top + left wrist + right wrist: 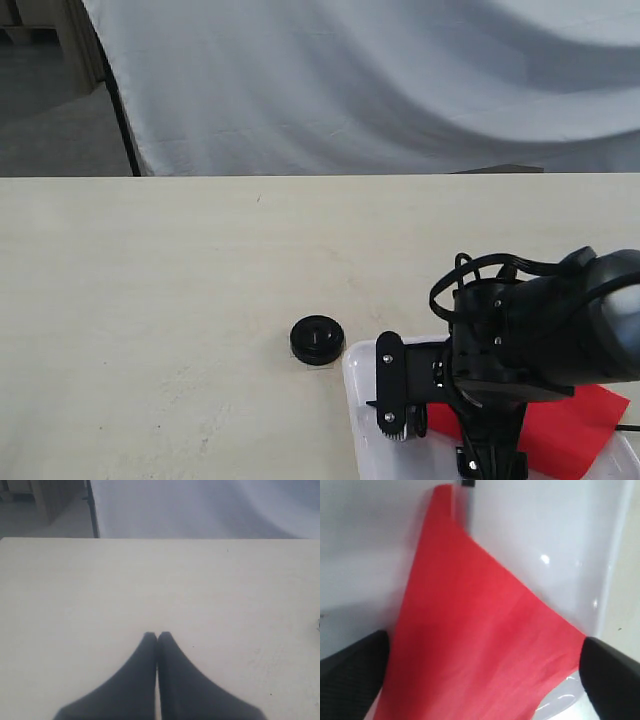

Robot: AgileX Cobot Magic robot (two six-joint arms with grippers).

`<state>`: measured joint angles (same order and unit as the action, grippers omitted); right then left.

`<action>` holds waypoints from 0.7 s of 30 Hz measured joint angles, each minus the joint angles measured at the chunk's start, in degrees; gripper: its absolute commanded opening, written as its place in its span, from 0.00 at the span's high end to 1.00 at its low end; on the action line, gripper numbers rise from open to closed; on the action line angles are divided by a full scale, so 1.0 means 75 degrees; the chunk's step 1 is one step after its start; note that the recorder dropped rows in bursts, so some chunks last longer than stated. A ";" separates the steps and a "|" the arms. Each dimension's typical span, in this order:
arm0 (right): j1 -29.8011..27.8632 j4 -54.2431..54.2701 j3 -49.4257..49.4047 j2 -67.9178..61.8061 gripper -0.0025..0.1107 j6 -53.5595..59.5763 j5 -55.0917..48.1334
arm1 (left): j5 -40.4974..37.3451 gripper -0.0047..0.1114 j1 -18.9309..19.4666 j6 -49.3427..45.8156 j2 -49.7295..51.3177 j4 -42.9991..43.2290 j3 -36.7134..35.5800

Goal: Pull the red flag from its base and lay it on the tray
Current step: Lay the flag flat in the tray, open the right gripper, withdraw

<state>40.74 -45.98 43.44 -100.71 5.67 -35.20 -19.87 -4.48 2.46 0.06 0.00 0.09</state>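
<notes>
Exterior view, near right: red flag [585, 425] lying flat in the white tray [360, 440], right gripper [485, 670] over it, jaws spread and empty; just left, the bare black base [318, 340]; left wrist view: left gripper [158, 639], jaws pressed together, over the table [150, 300]; task apparently complete.

Table [150, 300]: open surface left of the base [317, 340] and behind it.
Base: sits just beside the tray's [355, 385] left corner.
Tray: the right arm [540, 330] hangs over it and hides most of it.
Right gripper [480, 672]: fingers spread wide, with the flag [470, 595] cloth filling the gap.
Left gripper [157, 636]: fingers pressed together over bare table.
</notes>
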 measured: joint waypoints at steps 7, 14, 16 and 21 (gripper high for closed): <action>0.0000 0.0043 0.0056 0.0049 0.10 -0.0336 -0.0047 | 0.0000 0.96 0.0000 0.0000 0.0000 0.0000 0.0000; 0.0000 0.0083 0.0056 0.0580 0.10 -0.0358 0.0039 | 0.0000 0.96 0.0000 0.0000 0.0000 0.0000 0.0000; 0.0000 0.0083 0.0069 0.0814 0.10 -0.0390 0.0039 | 0.0000 0.96 0.0000 0.0000 0.0000 0.0000 0.0000; 0.0000 0.0111 0.0402 0.1483 0.20 -0.0838 0.0039 | 0.0000 0.96 0.0000 0.0000 0.0000 0.0000 0.0000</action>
<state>40.74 -45.15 46.46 -89.58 -0.61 -34.90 -19.87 -4.48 2.46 0.06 0.00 0.09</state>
